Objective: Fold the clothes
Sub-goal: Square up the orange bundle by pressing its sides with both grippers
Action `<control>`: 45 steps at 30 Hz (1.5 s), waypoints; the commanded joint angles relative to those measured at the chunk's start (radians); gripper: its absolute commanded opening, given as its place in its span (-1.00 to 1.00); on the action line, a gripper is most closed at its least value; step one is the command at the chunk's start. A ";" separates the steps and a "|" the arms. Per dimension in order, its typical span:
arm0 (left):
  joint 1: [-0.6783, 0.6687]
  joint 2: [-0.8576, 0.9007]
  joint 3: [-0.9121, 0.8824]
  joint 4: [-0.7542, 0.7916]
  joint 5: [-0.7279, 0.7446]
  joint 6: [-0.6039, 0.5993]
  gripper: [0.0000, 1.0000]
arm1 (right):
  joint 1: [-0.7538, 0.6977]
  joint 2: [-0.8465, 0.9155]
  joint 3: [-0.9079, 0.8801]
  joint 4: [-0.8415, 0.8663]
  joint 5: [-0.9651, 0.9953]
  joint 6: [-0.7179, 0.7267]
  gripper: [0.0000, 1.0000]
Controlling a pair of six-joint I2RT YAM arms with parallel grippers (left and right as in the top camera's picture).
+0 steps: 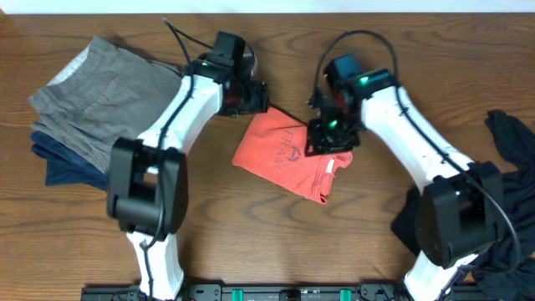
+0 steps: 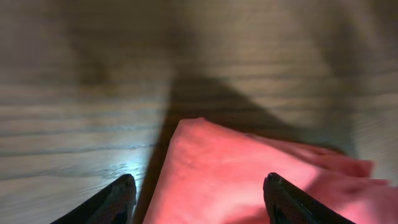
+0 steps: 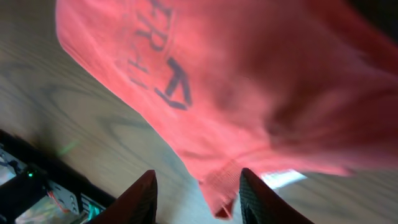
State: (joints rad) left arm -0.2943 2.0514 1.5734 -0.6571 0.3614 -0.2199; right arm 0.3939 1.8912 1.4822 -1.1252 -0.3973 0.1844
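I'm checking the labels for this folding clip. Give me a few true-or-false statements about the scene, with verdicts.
1. The coral T-shirt lies near the middle of the table. True.
2. The grey garment sits at the table's right side. False: it is at the left, atop a navy garment.
3. The left tool has its fingers apart. True.
4. The shirt's lettering is hidden in every view. False: it shows in the overhead and right wrist views.
5. A black garment lies at the right. True.

A robotics lab bench: white left arm (image 1: pixel 180 113) and right arm (image 1: pixel 414 138) mounted on a rail (image 1: pixel 276 293) at a wood-grain table (image 1: pixel 251 230).
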 commanded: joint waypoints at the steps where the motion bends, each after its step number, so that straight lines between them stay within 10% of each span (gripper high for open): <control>1: -0.018 0.043 0.000 -0.020 0.031 0.014 0.34 | 0.025 0.019 -0.076 0.045 -0.022 0.061 -0.18; 12: -0.028 0.089 -0.021 -0.253 -0.192 0.032 0.34 | 0.023 0.019 -0.375 0.292 0.173 0.117 -0.06; 23: -0.059 0.089 -0.134 -0.466 -0.073 -0.072 0.31 | -0.077 0.018 -0.365 0.489 0.617 0.090 0.24; 35: -0.070 -0.093 -0.116 -0.412 -0.112 -0.100 0.25 | -0.098 -0.031 -0.103 0.274 0.587 0.059 0.25; 45: -0.050 -0.160 -0.132 -0.120 -0.183 -0.100 0.34 | -0.091 -0.089 -0.123 0.114 0.147 0.070 0.05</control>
State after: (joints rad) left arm -0.3454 1.8618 1.4548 -0.7792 0.2062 -0.3176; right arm 0.2962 1.8080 1.3796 -1.0172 -0.0570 0.2485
